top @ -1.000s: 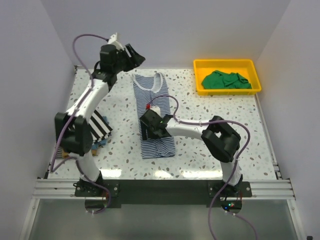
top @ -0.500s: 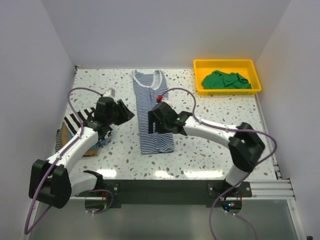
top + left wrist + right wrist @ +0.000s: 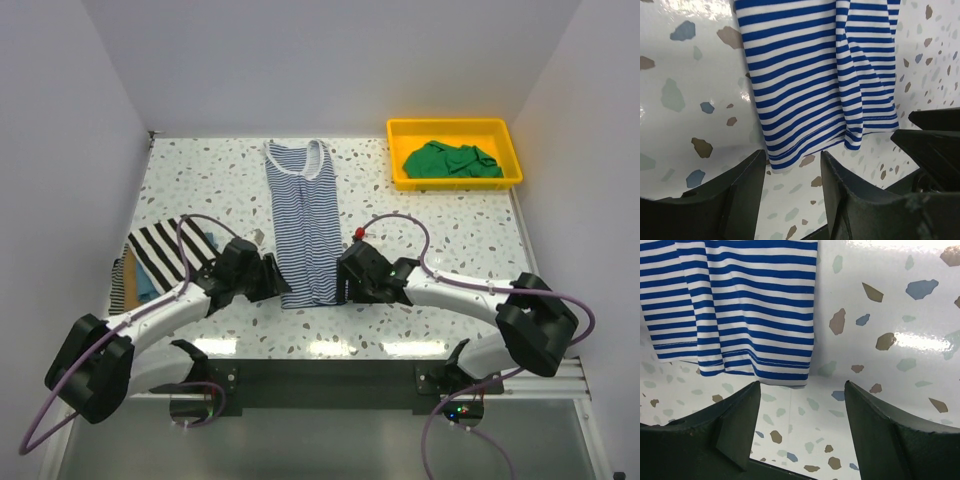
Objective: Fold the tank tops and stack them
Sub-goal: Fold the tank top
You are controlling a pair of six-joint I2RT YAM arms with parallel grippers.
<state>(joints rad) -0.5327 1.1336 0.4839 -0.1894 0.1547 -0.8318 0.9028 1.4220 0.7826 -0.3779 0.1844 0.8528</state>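
Tank tops and grippers, seen from above the table

Item, thin navy-white striped tank top [image 3: 305, 220]: lies flat and lengthwise down the middle of the speckled table [image 3: 430, 230], neckline and straps at the far end, hem at the near end. The left wrist view shows one layer lapped over another along one long side.

Item, left gripper [image 3: 272, 280]: low over the table just beside the near left corner of the hem. Its fingers stand moderately apart with the hem's corner showing between their tips, gripping nothing. The rest of the hem edge lies just ahead of the fingertips.

Item, right gripper [image 3: 345, 285]: low at the near right corner of the same hem, jaws spread wide and empty. The cloth edge is just beyond the left finger, apart from it.

Item, bold black-white striped tank top [image 3: 165, 250]: at the table's left edge, on top of a small pile. A blue tank top [image 3: 147, 287] and a tan tank top [image 3: 121, 283] show from beneath it.

Item, green tank top [image 3: 450, 160]: crumpled inside the yellow tray [image 3: 398, 178] at the far right corner, well apart from both arms
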